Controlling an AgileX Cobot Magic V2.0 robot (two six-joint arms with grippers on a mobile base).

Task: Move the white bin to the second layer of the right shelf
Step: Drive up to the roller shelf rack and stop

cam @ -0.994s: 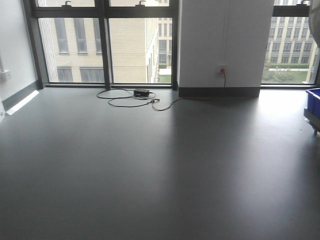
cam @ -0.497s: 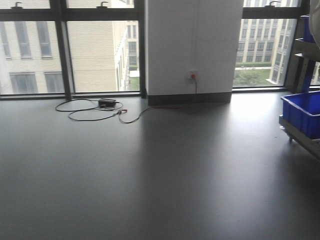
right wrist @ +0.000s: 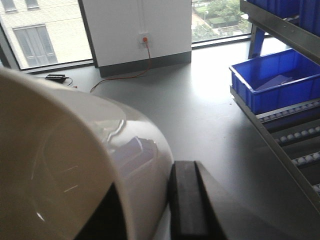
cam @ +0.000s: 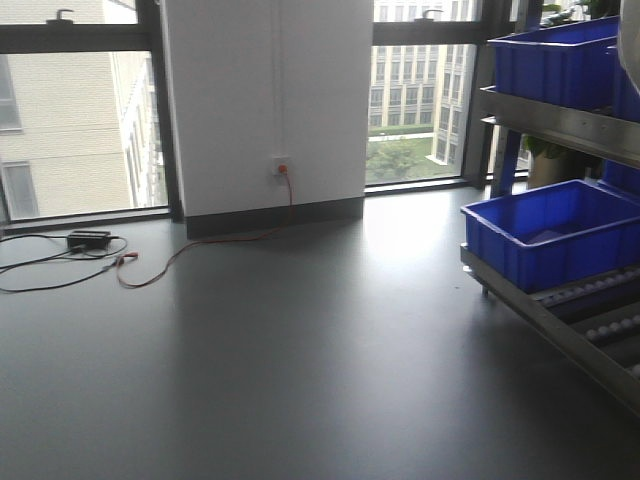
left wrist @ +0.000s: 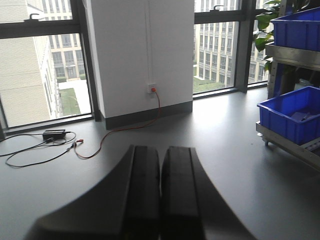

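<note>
White bin (right wrist: 75, 165) clamped in right gripper (right wrist: 145, 210), right-wrist view; left gripper (left wrist: 160, 195) closed.

Grey-floored room, daylit through tall dark-framed windows.

In the front view a smooth grey floor (cam: 300, 360) fills the lower half, with a pale sheen of daylight toward 1 o'clock. A white pillar (cam: 265, 100) stands at 12 o'clock, with dark skirting (cam: 275, 217) along its foot and a wall socket (cam: 281, 165) low on it. A red cable (cam: 290, 200) runs from the socket down and across the floor toward 9 o'clock, where a black power brick (cam: 88, 239) lies. Windows (cam: 415, 100) flank the pillar, showing a beige building (cam: 60, 130) at 10 o'clock and greenery (cam: 400, 158) at 1 o'clock. At 3 o'clock a steel rack (cam: 560, 125) carries blue crates (cam: 545, 235) on two levels, a leafy plant (left wrist: 264, 27) behind it.
</note>
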